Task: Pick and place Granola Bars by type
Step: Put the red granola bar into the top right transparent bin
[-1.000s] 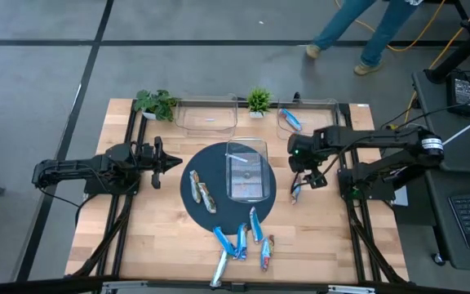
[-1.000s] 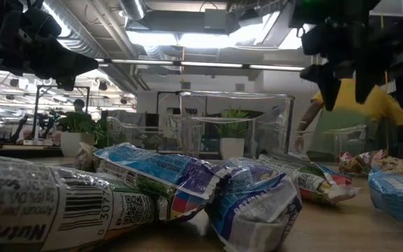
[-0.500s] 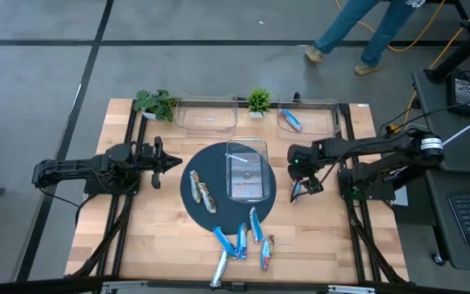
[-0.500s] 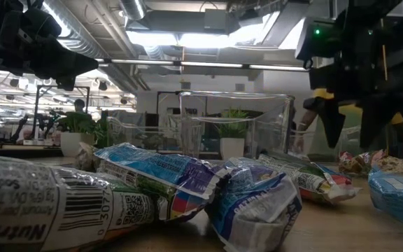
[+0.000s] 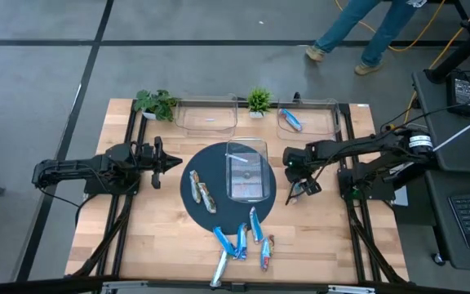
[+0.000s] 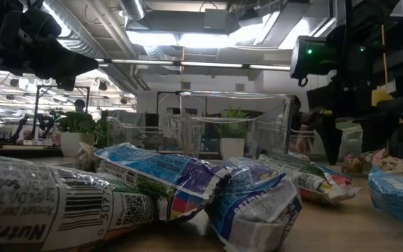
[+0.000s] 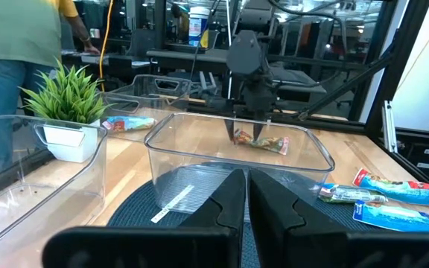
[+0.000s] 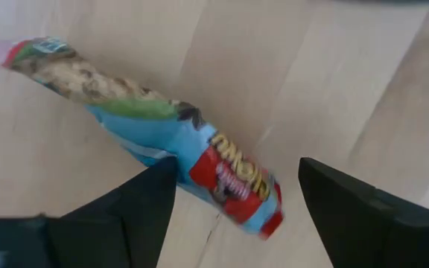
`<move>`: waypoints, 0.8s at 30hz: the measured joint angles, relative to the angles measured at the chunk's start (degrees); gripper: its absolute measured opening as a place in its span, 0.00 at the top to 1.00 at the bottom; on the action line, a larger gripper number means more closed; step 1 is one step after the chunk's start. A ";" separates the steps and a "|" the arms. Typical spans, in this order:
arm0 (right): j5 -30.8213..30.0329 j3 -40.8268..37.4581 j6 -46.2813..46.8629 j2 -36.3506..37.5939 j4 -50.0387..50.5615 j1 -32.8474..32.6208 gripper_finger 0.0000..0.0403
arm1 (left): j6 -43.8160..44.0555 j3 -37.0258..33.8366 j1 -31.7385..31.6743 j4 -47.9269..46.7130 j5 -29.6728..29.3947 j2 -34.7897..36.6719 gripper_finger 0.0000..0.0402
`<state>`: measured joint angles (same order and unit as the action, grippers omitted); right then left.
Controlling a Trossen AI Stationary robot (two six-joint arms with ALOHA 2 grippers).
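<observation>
**Right gripper straddling a bar beside the round mat**

At the desk's (image 5: 137,237) left side we see the left gripper (image 5: 172,162) hovering beside the dark round mat (image 5: 192,204), its fingers pressed together and holding nothing; the arm waits there. Its wrist view shows the clenched fingers (image 7: 233,195) pointing across the clear bin (image 7: 237,152) towards the other arm.

On the mat's left part we note a pair of brown bars (image 5: 202,194) lying side by side. To their right, also on the mat, stands the clear bin (image 5: 246,170); something pale shows inside it, but we cannot tell what.

Near the desk's front edge, below the mat, we count a cluster of mostly blue bars (image 5: 239,241), a few overlapping the mat's rim, one pale bar (image 5: 220,268) lying nearest the edge.

Along the far edge we see a potted plant (image 5: 155,104), a clear bin (image 5: 206,117), a second small plant (image 5: 259,100) and another clear bin (image 5: 310,118) with a blue bar (image 5: 290,119) inside.

Right of the mat, the right gripper (image 5: 298,186) is down at the bare wood over a blue-and-red bar (image 8: 155,126). In its wrist view the fingers (image 8: 132,208) stand apart on either side of the wrapper, not closed on it; the bar lies flat on the desk.

Beyond the desk, a person's legs (image 5: 357,28) show on the floor.
</observation>
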<state>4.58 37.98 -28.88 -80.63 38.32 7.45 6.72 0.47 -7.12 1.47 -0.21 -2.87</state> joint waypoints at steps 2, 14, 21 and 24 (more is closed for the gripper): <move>0.00 0.00 0.04 -0.77 -0.03 0.24 0.30 | 0.00 0.00 -0.01 0.01 -0.02 0.00 0.97; -0.02 0.00 0.07 -0.93 -0.32 0.27 0.52 | 0.00 0.00 -0.01 0.01 0.00 0.00 0.97; -0.03 0.63 0.51 -0.97 0.36 0.27 0.71 | 0.00 0.00 0.01 0.00 0.00 0.01 0.97; -0.04 2.60 0.59 -0.97 1.53 0.27 0.76 | 0.00 0.00 0.00 0.01 0.00 0.00 0.97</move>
<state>4.54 40.58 -28.29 -81.60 39.85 7.73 6.72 0.47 -7.13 1.48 -0.21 -2.87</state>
